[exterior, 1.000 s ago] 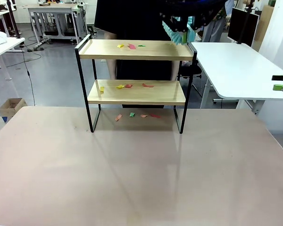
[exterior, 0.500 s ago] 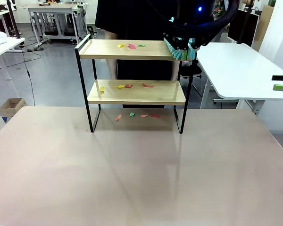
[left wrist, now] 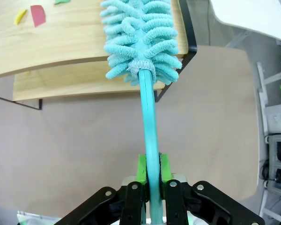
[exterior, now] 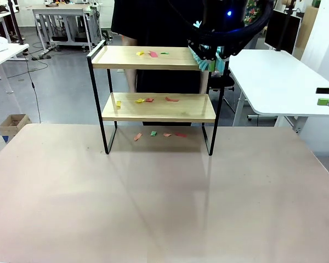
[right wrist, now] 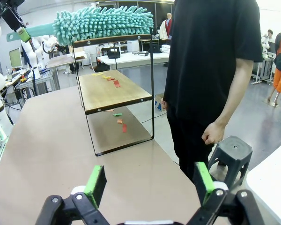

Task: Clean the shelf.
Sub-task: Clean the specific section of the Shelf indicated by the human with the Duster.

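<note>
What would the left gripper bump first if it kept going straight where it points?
Likely the shelf, at the end of its top board. The left gripper, shut on the teal duster, aims there. Depth is unclear.

Teal duster, pale wood shelf in black frame, red, yellow, green scraps, beige table.

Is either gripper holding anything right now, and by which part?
The left gripper is shut on the duster, pinching its teal handle, away from the fluffy head. The right gripper is open and holds nothing.
</note>
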`<state>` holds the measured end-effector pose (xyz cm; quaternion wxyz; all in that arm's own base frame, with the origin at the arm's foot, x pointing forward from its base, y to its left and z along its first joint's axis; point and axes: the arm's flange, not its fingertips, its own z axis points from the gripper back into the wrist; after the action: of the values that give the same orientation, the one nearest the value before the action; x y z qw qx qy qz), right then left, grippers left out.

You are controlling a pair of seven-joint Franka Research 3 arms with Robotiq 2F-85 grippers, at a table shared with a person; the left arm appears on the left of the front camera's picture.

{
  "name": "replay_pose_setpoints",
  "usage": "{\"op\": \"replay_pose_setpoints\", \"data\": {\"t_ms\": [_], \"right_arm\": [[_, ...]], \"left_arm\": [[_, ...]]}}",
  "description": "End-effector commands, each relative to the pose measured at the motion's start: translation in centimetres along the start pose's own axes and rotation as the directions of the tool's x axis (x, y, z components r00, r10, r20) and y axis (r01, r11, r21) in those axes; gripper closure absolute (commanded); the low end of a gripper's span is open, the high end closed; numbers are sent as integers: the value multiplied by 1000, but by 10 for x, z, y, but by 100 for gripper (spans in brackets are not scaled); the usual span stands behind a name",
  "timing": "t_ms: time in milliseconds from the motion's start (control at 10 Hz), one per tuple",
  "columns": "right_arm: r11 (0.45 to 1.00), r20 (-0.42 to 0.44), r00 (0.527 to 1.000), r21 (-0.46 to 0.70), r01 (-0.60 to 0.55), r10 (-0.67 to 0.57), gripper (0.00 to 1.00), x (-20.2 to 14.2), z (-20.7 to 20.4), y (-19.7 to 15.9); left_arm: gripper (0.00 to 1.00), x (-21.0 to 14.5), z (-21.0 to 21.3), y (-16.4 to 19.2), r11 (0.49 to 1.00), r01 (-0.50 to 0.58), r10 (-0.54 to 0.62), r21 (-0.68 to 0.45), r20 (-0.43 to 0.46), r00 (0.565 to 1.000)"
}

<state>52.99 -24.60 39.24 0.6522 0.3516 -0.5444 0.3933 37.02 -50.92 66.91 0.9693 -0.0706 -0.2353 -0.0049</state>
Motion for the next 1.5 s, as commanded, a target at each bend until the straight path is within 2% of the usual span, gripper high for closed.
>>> {"op": "replay_pose_setpoints", "data": {"t_ms": [0, 300, 800, 900, 1100, 1300, 1400], "right_arm": [[1000, -2, 1000, 1, -5, 5, 0, 3, -1, 1], [1000, -2, 1000, 1, -5, 5, 0, 3, -1, 1], [1000, -2, 1000, 1, -5, 5, 0, 3, -1, 1], [1000, -2, 1000, 1, -5, 5, 0, 3, -1, 1], [1000, -2, 1000, 1, -5, 5, 0, 3, -1, 1], [1000, -2, 1000, 1, -5, 5, 0, 3, -1, 1], [1000, -2, 1000, 1, -5, 5, 0, 3, -1, 1]], "left_arm": [[87, 6, 0, 9, 1000, 6, -6, 16, -18, 1000], [87, 17, -1, 49, 995, 40, -35, 96, -50, 998], [87, 37, -4, 173, 950, 22, -1, 311, -67, 998], [87, 39, -3, 199, 920, 1, 14, 392, -36, 999], [87, 40, 18, 234, 842, -64, 18, 536, 91, 996], [87, 31, 44, 237, 819, -81, -18, 568, 165, 986], [87, 28, 55, 233, 842, -73, -30, 534, 182, 983]]}}
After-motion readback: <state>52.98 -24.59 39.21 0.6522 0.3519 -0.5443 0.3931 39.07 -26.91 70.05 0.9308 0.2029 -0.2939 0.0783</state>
